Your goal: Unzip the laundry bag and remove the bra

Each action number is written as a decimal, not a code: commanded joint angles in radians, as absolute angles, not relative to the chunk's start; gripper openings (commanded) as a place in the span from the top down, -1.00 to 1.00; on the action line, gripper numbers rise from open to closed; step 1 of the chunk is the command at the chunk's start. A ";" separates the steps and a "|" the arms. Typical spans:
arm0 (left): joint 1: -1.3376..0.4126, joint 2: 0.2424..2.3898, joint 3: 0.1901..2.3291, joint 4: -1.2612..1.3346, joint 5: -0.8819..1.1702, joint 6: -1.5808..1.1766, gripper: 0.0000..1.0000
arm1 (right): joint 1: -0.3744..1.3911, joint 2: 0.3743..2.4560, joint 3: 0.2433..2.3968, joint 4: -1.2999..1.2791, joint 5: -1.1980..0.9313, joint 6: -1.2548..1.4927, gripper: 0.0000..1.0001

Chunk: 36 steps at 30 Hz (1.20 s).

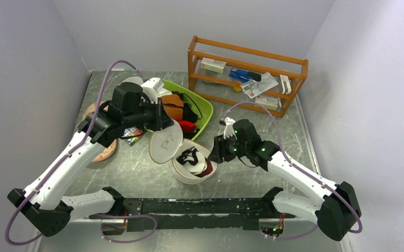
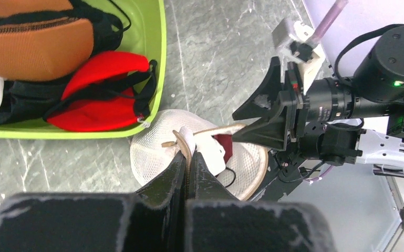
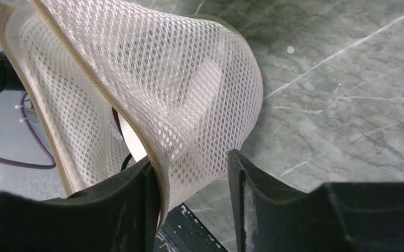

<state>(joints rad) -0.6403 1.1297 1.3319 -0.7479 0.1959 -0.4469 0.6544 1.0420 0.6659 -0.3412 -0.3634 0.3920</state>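
Laundry bag [image 1: 186, 177] sits open on the tabletop [image 1: 136, 176], its lid [image 1: 165, 143] held up (squiggle facing us) by the pinched-tight jaws of the left gripper [image 2: 187, 152]. We see the right gripper [image 3: 192, 160] straddling the mesh wall, jaws parted. The bra [image 2: 223, 144] lies inside.

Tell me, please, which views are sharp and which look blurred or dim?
Top external: even light, sharp, only soft shadows. Left wrist: bag sharp, left fingers dark and soft. Right wrist: bag crisp and bright, right fingers dark.

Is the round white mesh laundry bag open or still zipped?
Open: its cream flat lid stands lifted off the round white mesh laundry bag, white, black and dark maroon bra showing inside.
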 commanded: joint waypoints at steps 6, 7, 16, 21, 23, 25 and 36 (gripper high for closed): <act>-0.512 1.054 1.169 -0.858 0.274 -0.574 0.86 | 0.658 1.061 0.670 -0.281 -0.316 0.399 0.50; -0.507 1.048 1.149 -0.862 0.260 -0.578 0.86 | 0.658 1.071 0.670 -0.260 -0.333 0.404 0.52; -0.505 1.037 1.030 -0.874 0.006 -0.568 0.86 | 0.663 1.142 0.685 -0.145 -0.414 0.414 0.63; -0.504 1.073 1.030 -0.889 -0.108 -0.546 0.56 | 0.703 1.181 0.693 -0.125 -0.401 0.420 0.65; -0.505 1.065 1.026 -0.880 -0.132 -0.537 0.18 | 0.715 1.188 0.696 -0.118 -0.382 0.422 0.66; -0.505 1.050 1.026 -0.863 -0.108 -0.514 -0.22 | 0.723 1.194 0.701 -0.111 -0.378 0.427 0.66; -0.540 0.980 1.007 -0.675 0.324 -0.406 -0.54 | 0.726 1.221 0.735 -0.157 -0.359 0.397 0.67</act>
